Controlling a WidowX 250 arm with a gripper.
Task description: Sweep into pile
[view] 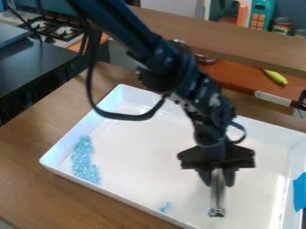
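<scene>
Inside the tray (pixel 143 165), the jaws were clamped on a metal tool (pixel 218 192). Good sweeping called for a low edge, guiding the stray bits (pixel 165 207) toward the pile (pixel 85 160) at the tray's left.

The black arm (pixel 164 62) slants from upper left, 2 fingers (pixel 229 178) pointing down, clamped.
</scene>
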